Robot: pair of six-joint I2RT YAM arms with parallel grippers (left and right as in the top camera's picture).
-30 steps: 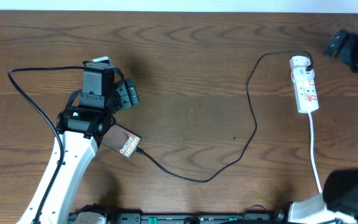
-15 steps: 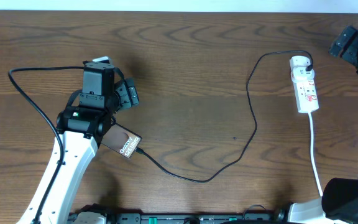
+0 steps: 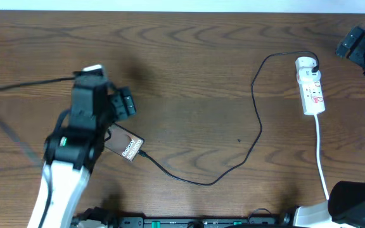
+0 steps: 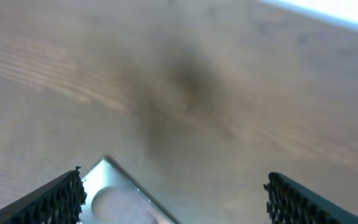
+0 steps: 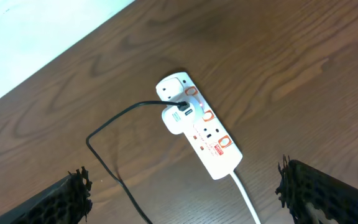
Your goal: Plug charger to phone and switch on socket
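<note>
The phone lies face up on the wooden table, partly under my left arm, and its pale corner shows blurred in the left wrist view. The charger is a thin black cable. It runs from the phone's lower right end across the table to the white plug on the socket. My left gripper hangs open high above the table, nothing between its fingers. My right gripper is open, up and to the right of the socket, with the charger below it.
The socket's white cord runs toward the table's front edge. A black arm cable loops at the far left. A white wall borders the table's far edge.
My left arm has swung to the left and its wrist view is blurred by motion. The right gripper shifted slightly up early on. Phone, charger and socket have not moved.
</note>
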